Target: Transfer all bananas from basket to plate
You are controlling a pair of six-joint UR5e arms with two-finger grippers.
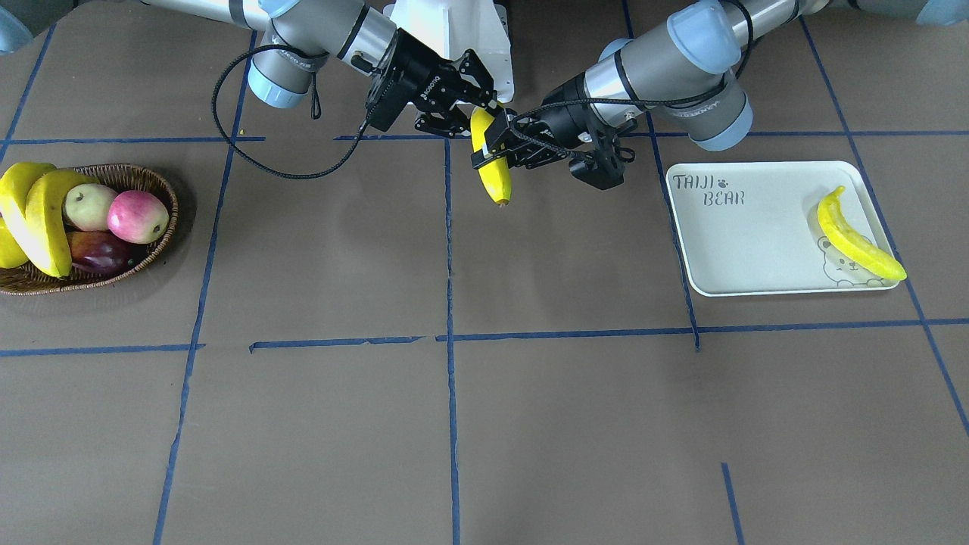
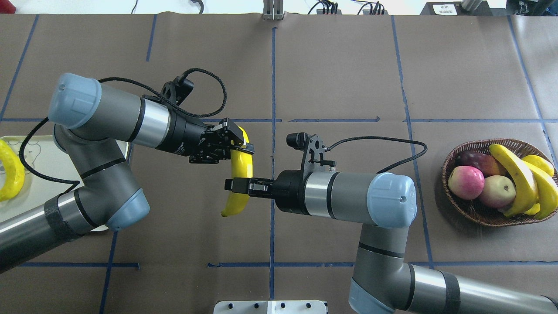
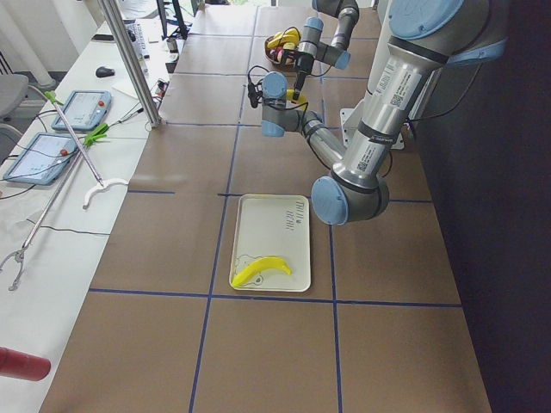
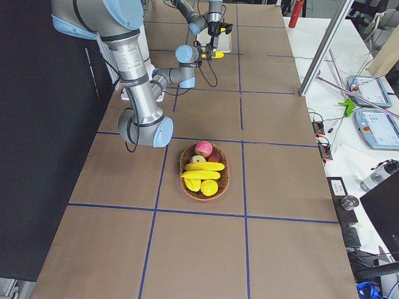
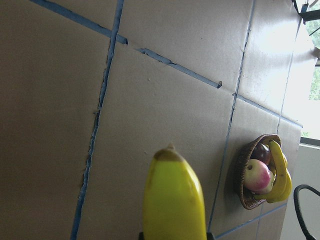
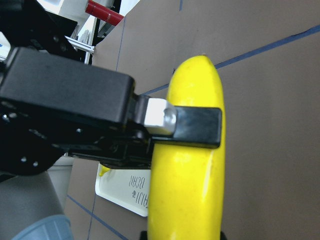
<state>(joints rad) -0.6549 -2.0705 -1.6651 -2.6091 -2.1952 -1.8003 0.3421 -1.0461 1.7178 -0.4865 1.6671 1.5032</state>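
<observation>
One banana (image 2: 239,168) hangs above the table's middle, held from both sides. My left gripper (image 2: 237,146) is shut on its far part, and my right gripper (image 2: 237,185) is shut on it nearer the robot. In the right wrist view a left finger pad (image 6: 197,127) lies across the yellow skin. A second banana (image 1: 855,242) lies on the plate (image 1: 742,250), over the bear drawing. Two more bananas (image 1: 45,219) rest on the other fruit in the basket (image 1: 163,197), far from both grippers.
The basket also holds a red apple (image 1: 136,216), a pale apple (image 1: 89,206), a dark purple fruit (image 1: 98,253) and a plump yellow fruit (image 2: 538,163). Blue tape lines cross the brown table. The robot's white base (image 1: 454,30) stands behind the grippers.
</observation>
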